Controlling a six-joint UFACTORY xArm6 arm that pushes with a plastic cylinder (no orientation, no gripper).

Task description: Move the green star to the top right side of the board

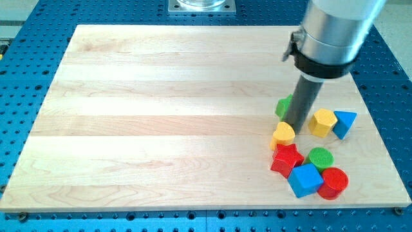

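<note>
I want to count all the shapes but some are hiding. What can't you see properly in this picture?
- Green block: the rod covers most of it in the camera view, so I cannot tell if it is the star.
- My tip: its very end sits behind the yellow block, so contact is unclear.
- Green cylinder: partly hidden by the blue cube and red cylinder.

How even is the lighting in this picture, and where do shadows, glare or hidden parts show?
Camera view: soft, even light on the wooden board, no harsh glare; faint shadows under the blocks; sharp focus throughout; my tip and its rod hide most of the green block, so its shape stays unclear.
</note>
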